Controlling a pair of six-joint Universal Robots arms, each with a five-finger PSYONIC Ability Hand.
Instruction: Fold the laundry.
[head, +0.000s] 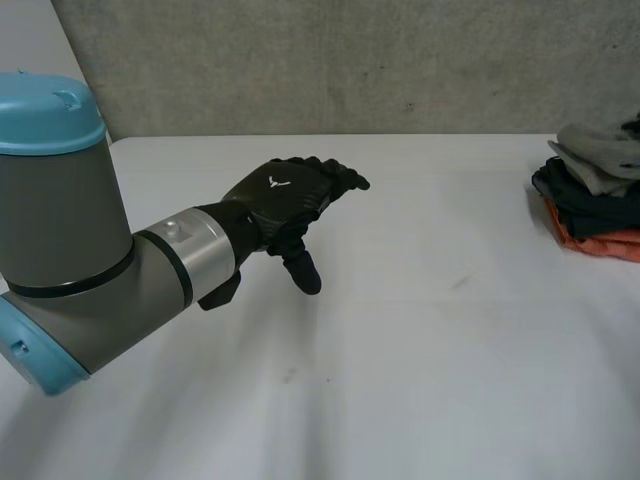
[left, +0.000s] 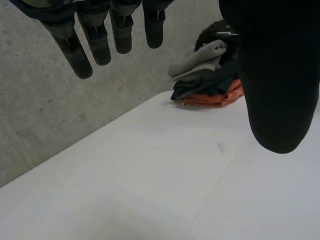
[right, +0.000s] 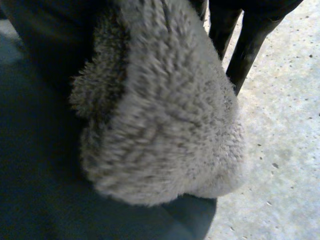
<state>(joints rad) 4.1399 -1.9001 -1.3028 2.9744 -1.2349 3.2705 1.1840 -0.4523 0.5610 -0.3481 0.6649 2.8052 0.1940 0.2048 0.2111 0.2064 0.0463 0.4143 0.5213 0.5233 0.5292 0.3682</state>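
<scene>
A stack of folded laundry sits at the table's far right edge, with orange cloth at the bottom, dark cloth above it and a grey fluffy piece on top. The stack also lies beyond my left hand's fingertips in the left wrist view. My left hand hovers over the bare table left of centre, open and holding nothing, its fingers straight and its thumb apart. My right hand is at the grey fluffy piece, its fingers straight beside the cloth. Dark cloth lies under the piece.
The white table stretches bare between my left hand and the stack. A grey concrete wall runs along its far edge. My left arm fills the near left.
</scene>
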